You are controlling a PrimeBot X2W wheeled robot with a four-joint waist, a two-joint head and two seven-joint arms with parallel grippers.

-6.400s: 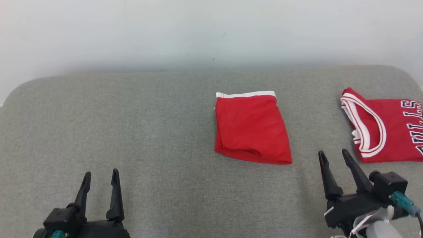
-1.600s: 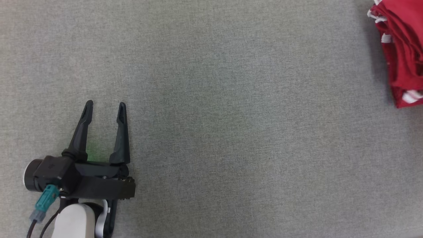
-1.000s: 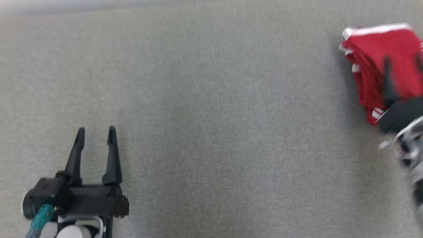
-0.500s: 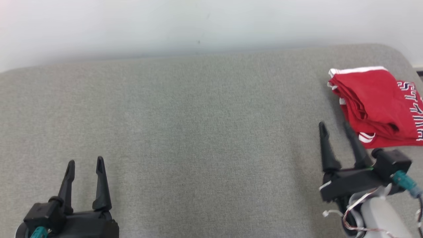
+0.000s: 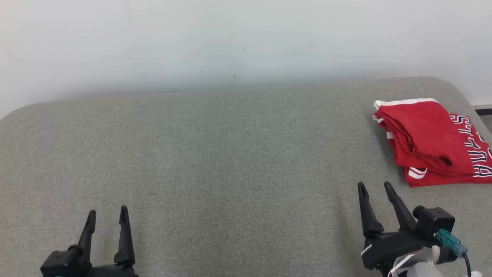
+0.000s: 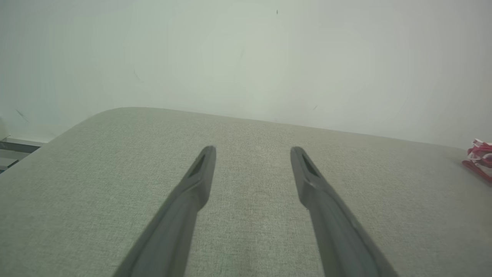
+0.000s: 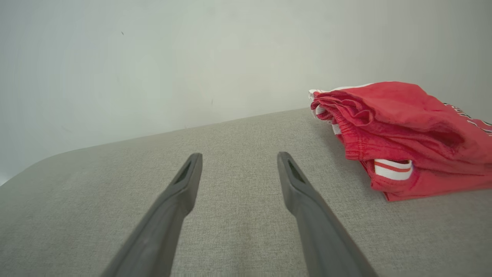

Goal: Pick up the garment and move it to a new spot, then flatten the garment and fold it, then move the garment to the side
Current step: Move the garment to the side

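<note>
Garment point(image 5: 417, 130) judged soft, light, limp.
Right gripper point(image 5: 374, 185) near the garment, left gripper point(image 5: 108, 210) well apart, both spread and empty; grasp advised at its thick folded edge.

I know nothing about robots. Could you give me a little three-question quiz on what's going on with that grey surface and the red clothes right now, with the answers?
1. True or false: the right gripper is holding the folded red garment.
2. Pick one: the folded red garment lies towards the grey surface's A) end on the robot's right, B) middle, C) end on the robot's left.
3. Fill in: the left gripper and the right gripper both have their jaws ____.

Key: 1 false, it hovers apart from the garment, empty. 2 A, resting on a lettered jersey. 3 open.
</note>
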